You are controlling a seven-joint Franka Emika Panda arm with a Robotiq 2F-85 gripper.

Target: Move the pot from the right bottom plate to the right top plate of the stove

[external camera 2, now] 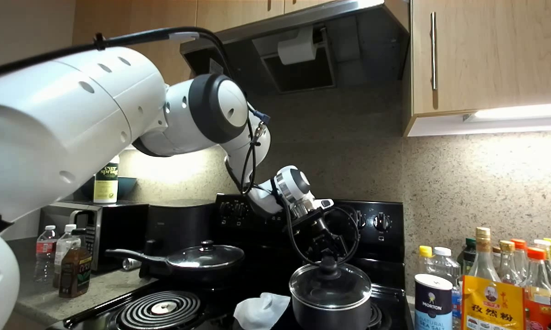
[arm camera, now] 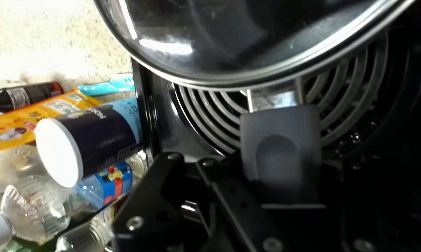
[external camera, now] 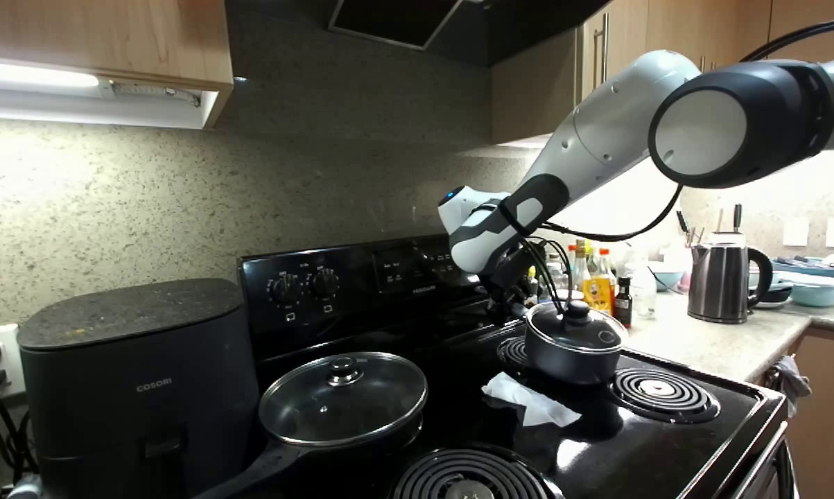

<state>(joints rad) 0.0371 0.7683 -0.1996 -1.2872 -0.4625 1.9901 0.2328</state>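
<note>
1. We are viewing the stove (external camera: 458,402), its glossy back panel (external camera: 361,298) rising behind.
2. We are seeing the glass-lidded pan (external camera: 347,409) occupying the stove's rear left.
3. In an exterior view, the lidded pot (external camera: 575,357) is appearing between the right bottom plate (external camera: 666,394) and the right top plate (external camera: 513,351), overlapping both; contact beneath is not showing clearly.
4. A white sheet (external camera: 531,400) is lying just beside the pot.
5. In the wrist view, we are observing the end effector (arm camera: 279,159) closed near the pot's handle (arm camera: 279,140).

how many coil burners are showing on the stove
3: the right rear coil, partly hidden by the pot; the right front coil, near the counter; and the left front coil, in front of the glass-lidded pan. A fourth may be hidden under that pan.
</note>
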